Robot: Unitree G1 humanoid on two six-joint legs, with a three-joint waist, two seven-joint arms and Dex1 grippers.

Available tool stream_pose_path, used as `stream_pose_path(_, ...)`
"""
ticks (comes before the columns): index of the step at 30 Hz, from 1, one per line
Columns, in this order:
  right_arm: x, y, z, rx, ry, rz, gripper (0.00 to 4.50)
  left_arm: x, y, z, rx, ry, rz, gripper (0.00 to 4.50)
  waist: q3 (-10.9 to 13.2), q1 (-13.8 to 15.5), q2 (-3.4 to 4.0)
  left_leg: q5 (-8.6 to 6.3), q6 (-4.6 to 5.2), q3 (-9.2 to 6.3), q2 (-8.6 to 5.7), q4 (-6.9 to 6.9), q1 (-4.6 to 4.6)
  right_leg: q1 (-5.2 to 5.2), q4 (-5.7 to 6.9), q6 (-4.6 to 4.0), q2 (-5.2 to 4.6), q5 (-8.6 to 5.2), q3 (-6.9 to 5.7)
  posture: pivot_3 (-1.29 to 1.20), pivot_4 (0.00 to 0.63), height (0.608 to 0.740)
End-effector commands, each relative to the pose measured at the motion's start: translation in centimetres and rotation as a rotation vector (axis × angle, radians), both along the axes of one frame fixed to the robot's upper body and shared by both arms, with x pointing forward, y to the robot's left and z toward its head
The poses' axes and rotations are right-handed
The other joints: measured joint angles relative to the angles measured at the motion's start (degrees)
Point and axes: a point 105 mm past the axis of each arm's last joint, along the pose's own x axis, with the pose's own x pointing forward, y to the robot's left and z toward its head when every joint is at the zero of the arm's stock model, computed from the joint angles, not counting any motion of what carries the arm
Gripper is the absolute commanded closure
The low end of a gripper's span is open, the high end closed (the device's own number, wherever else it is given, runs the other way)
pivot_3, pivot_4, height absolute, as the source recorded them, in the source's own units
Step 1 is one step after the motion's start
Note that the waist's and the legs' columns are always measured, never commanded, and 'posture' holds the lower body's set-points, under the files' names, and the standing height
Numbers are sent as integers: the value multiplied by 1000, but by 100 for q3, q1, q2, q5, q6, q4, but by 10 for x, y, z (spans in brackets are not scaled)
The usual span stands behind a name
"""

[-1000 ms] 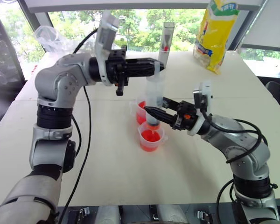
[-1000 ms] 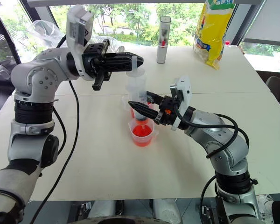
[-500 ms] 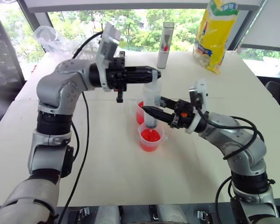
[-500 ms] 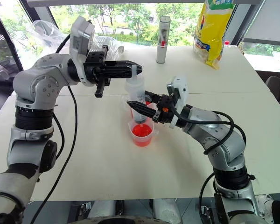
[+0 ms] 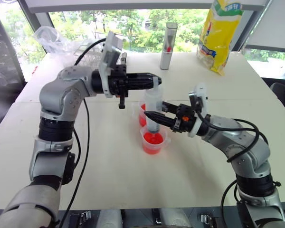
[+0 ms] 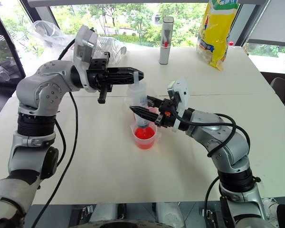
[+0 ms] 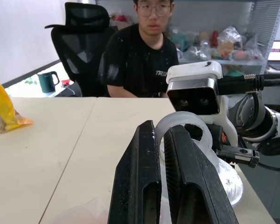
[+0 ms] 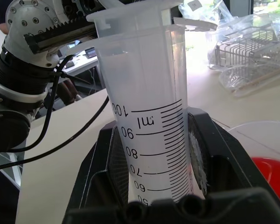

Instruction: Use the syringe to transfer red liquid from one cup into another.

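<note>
Clear ribbed syringe (image 5: 152,107) upright over red liquid (image 5: 152,139).

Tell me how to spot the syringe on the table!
Find the big white table, then the two clear cups of red liquid near its middle. The syringe stands upright over the nearer cup, gripped by the left gripper at its top and the right gripper around its barrel. It is taller than the cups, with printed markings.

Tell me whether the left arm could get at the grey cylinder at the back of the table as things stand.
Probably not yet. The left gripper is shut on the plunger atop the syringe, which the right gripper clamps over the front cup. The table beyond toward the grey cylinder looks clear, but it would have to let go first.
</note>
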Motion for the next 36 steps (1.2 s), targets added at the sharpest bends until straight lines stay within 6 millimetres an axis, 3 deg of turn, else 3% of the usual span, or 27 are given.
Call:
stream_pose_path(1, 0, -11, 42, 80, -169, -58, 3105, -14, -20, -13, 67, 40, -116, 4452, 0, 0, 0, 0, 0, 0, 0, 0, 0, 0, 0, 0, 0, 0, 0, 0, 150, 740)
stream_pose_path(4, 0, -11, 41, 79, -166, -59, 3105, -12, -18, -5, 49, 32, -106, 4452, 0, 1, 0, 0, 0, 0, 0, 0, 0, 0, 0, 0, 0, 0, 0, 0, 150, 740)
stream_pose_path(7, 0, -11, 41, 78, -165, -60, 3105, -12, -16, -3, 48, 44, -102, 3539, 0, 3, 0, 0, 0, 0, 0, 0, 0, 0, 0, 0, 0, 0, 0, 0, 150, 740)
stream_pose_path(15, 1, -12, 41, 77, -161, -61, 3105, -7, -5, 2, 47, 24, -47, 25, 0, 3, 0, 0, 0, 0, 0, 0, 1, 0, 0, 0, 0, 0, 0, 0, 150, 740)
stream_pose_path(27, 3, -15, 44, 86, -155, -73, 3105, 8, 60, 19, 45, 4, 190, 25, 0, -5, 1, 0, 0, 0, 2, -3, 1, -3, 0, -1, 2, 0, 2, 0, 150, 740)
stream_pose_path(33, -1, -18, 42, 67, -118, -65, 3105, 7, 72, 20, 38, 8, 235, 25, 0, 12, 0, 0, 0, 1, 2, -2, -1, -1, -1, -1, -1, 0, 2, 0, 150, 740)
stream_pose_path(36, -2, -28, 52, 21, -97, -85, 3105, 4, 70, 15, 32, 19, 238, 25, 0, 17, 1, 0, 0, 0, 3, -2, -2, -1, -1, -1, -2, 0, 2, 0, 150, 740)
